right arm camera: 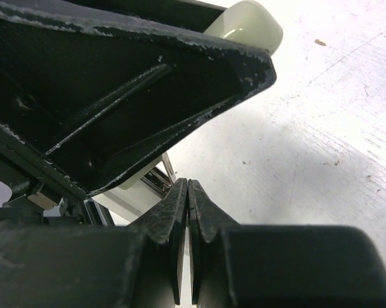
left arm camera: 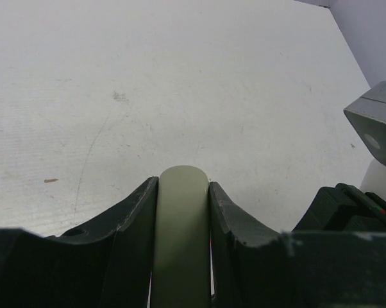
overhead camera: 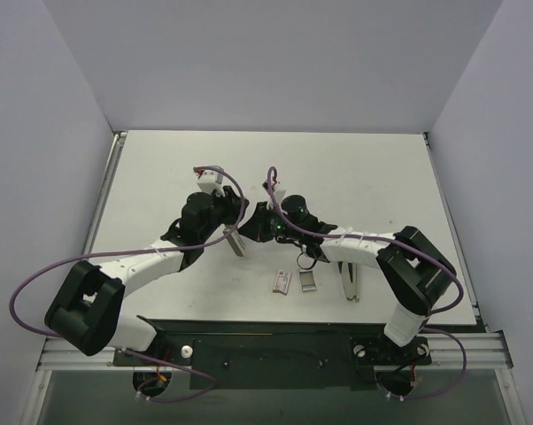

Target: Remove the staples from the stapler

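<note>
My left gripper is shut on the olive-grey rounded stapler and holds it above the middle of the table. The stapler's lower end sticks out below the fingers. In the right wrist view its pale tip shows past the left finger, with a metal channel under it. My right gripper is shut and empty, right beside the stapler. A slim dark-and-silvery thing lies on the table by the right forearm, apart from both grippers.
Two small flat pieces lie side by side near the front edge. Grey walls stand close on the left, right and back. A grey part of the right arm shows at the right edge of the left wrist view.
</note>
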`<state>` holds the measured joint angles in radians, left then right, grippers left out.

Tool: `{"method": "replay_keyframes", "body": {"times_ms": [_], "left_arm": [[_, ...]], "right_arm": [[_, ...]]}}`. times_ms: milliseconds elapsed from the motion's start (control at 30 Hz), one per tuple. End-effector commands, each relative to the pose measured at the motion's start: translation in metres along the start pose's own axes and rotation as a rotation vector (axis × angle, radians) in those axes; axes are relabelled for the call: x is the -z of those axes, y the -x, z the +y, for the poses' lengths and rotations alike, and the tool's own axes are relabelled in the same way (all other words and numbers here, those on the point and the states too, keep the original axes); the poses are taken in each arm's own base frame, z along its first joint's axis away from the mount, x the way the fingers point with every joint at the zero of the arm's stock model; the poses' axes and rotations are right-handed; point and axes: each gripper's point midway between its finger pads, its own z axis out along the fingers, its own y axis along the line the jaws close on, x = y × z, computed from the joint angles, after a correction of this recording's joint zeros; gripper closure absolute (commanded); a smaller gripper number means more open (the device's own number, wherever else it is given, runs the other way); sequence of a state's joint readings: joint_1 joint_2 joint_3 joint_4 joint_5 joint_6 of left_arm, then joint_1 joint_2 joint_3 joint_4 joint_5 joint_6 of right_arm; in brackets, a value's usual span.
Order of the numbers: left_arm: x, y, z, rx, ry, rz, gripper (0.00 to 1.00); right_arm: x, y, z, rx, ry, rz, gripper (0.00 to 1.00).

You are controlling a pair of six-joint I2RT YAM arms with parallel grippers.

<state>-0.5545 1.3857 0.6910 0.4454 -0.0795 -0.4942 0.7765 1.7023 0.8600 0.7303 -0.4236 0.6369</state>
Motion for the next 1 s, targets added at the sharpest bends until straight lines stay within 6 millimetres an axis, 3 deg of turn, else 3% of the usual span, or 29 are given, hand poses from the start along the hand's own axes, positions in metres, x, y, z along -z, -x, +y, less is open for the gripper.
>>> {"method": "replay_keyframes", "body": {"times_ms": [0, 567, 767, 967], "left_arm": [[0.0, 0.056, -0.015, 0.049, -0.042, -0.223, 1.0], [-0.003, 0.062, -0.01, 0.026, -0.007, -0.283, 1.0], [-0.003, 0.059, -0.012, 0.016, -0.013, -0.272, 1.0], [0.014, 0.066, -0.018, 0.041, -0.043, -0.292, 1.0]], "right_arm": [[-0.001, 0.003, 0.067, -0.008, 0.247, 0.014, 1.0], [-0.003, 0.009, 0.114, -0.065, 0.402, 0.024, 1.0], [-0.002, 0.01, 0.111, -0.042, 0.378, 0.027, 1.0], [0.012, 0.02, 0.097, -0.025, 0.333, 0.004, 1.0]]}}
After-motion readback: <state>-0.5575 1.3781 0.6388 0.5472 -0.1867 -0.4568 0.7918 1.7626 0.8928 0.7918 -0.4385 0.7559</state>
